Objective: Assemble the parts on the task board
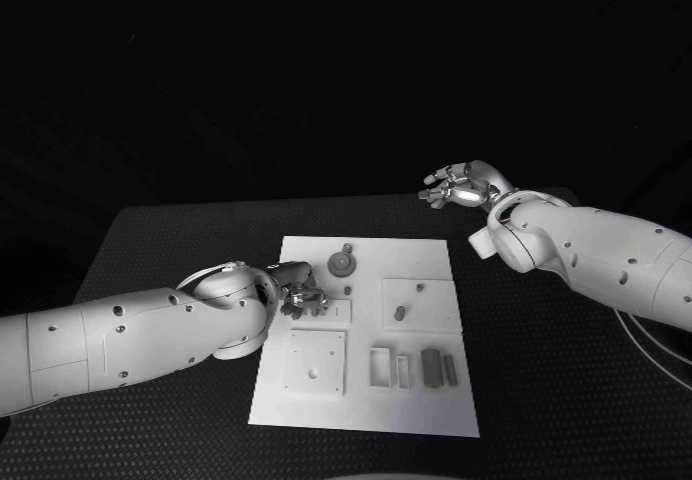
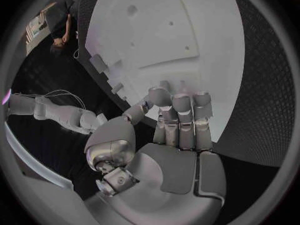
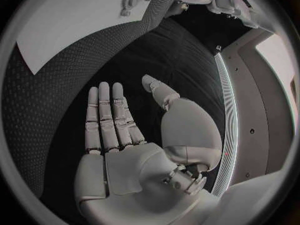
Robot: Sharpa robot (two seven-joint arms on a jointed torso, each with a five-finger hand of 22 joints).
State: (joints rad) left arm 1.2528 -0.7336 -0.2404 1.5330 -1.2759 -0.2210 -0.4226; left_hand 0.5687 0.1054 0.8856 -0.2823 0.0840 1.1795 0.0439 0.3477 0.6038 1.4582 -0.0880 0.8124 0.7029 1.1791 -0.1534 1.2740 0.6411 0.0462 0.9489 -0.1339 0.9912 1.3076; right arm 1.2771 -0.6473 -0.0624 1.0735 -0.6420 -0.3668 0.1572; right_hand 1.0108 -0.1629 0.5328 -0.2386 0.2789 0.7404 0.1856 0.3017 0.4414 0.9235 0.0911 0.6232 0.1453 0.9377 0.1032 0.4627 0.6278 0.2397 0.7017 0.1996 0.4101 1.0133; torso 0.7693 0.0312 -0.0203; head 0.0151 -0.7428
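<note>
Task board (image 1: pixel 368 335) sits mid-table, white plate, long side running away from you. Parts on it: a round toothed piece (image 1: pixel 342 263) near the far edge, a small peg (image 1: pixel 398 313) in a raised square block, two grey bars (image 1: pixel 440 368) lying side by side next to an open slot frame at the near right. Nothing looks seated yet — judging by that, assembly is barely started.

Your left hand (image 1: pixel 297 293) is at the board's left edge, fingers curled in together toward the palm. Wrist view shows the fingertips (image 2: pixel 180 104) bent over above the white plate; can't tell whether a small part is pinched in there. Likely it's placed there to work the left-side parts.

Your right hand (image 1: pixel 464 185) is well off the board past its far right corner — fingers (image 3: pixel 107 116) straight and apart, palm bare, holding nothing. Reads as parked out of the way.

Surface is a black textured table (image 1: pixel 173 240); room behind is dark.
</note>
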